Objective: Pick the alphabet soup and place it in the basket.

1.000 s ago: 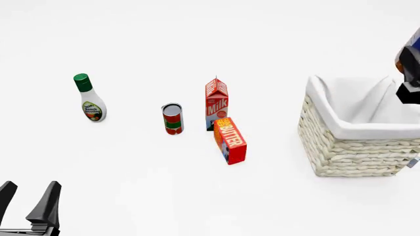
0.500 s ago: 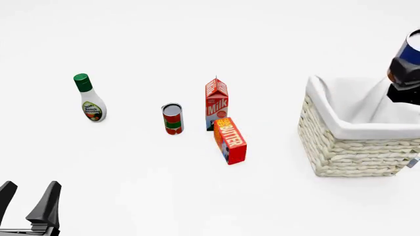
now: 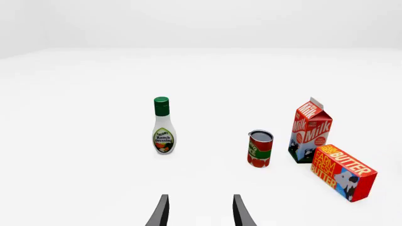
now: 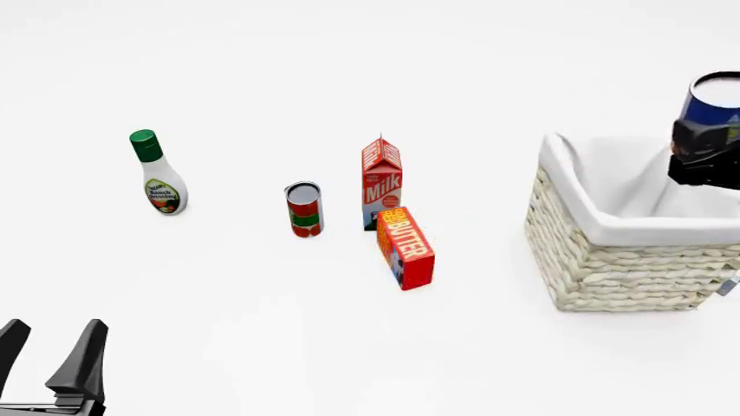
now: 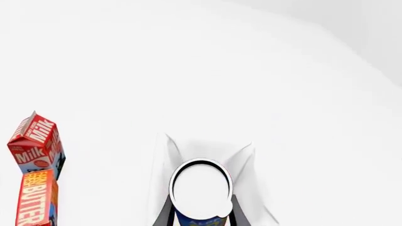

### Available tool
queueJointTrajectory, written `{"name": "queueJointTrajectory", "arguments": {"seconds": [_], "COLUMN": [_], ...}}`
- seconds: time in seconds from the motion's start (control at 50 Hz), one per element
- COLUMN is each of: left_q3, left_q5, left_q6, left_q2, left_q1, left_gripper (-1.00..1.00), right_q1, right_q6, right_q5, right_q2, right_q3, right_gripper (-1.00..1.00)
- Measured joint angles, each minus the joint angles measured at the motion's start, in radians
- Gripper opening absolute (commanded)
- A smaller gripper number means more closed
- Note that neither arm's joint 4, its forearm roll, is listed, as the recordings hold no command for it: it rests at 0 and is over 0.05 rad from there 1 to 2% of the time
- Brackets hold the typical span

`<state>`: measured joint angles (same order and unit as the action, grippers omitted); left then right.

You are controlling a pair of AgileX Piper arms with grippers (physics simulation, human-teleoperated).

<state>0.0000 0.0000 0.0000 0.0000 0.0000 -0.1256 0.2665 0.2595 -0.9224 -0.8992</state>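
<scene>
Since a second ago my right gripper [image 4: 708,154] has carried the alphabet soup [image 4: 713,100], pinched upright, leftward over the basket [image 4: 578,251], at three o'clock, ready to lower. My left gripper [image 4: 48,351] rests spread. Cartons read "Milk" [image 4: 382,182] and "Butter" [image 4: 406,247].

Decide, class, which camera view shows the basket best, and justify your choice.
The front view: the basket shows its woven wall, rim and white lining, though the frame's right edge crops it. The right wrist view shows only lining, partly behind the held alphabet soup. The left wrist view misses it entirely.
</scene>
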Motion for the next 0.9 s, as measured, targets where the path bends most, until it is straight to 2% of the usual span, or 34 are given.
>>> {"name": "queueJointTrajectory", "arguments": {"seconds": [0.54,0.9], "left_q3": [0.000,0.000], "left_q5": [0.000,0.000], "left_q6": [0.000,0.000], "left_q2": [0.000,0.000], "left_q1": [0.000,0.000], "left_gripper": [1.00,1.00], "right_q1": [-0.035,-0.028], "right_q6": [0.068,0.096], "right_q5": [0.056,0.074], "right_q2": [-0.091,-0.184], "right_q3": [-0.024,-0.065], "right_gripper": [-1.00,-1.00]}}
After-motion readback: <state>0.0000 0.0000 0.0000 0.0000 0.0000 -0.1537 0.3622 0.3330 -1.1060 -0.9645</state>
